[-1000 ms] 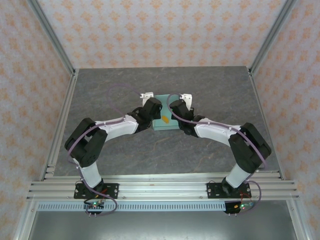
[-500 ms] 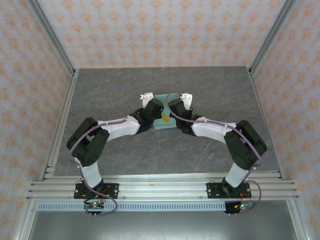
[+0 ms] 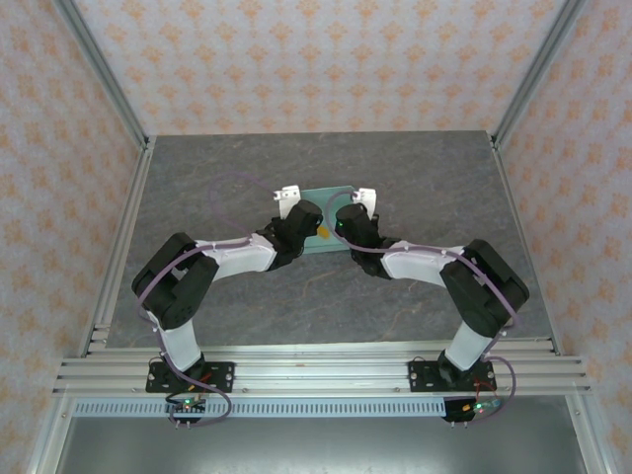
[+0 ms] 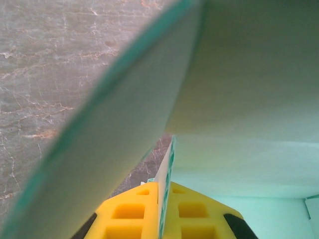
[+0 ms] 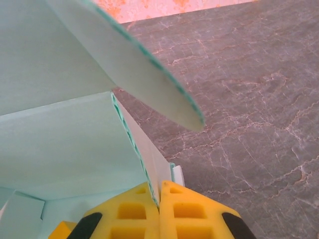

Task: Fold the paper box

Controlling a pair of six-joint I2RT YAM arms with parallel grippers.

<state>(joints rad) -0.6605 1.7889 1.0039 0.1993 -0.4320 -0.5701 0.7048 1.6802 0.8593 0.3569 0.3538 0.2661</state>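
Three peach-patterned walls [image 3: 326,59] box in one grey marble desk [image 3: 197,178]. Two arms reach in from L and R, wrists crowding 1 paper box [image 3: 329,202] at desk centre, flaps curling up. Left pincer [image 4: 164,204] is clamped tight on a card edge. Right pincer [image 5: 159,201] likewise, pinching a box wall.

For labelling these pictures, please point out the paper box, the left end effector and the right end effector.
paper box [image 3: 327,202]: top external view, its bare far part
left end effector [image 4: 164,196]: left wrist view, between its yellow fingertips
right end effector [image 5: 159,194]: right wrist view, between its yellow fingertips
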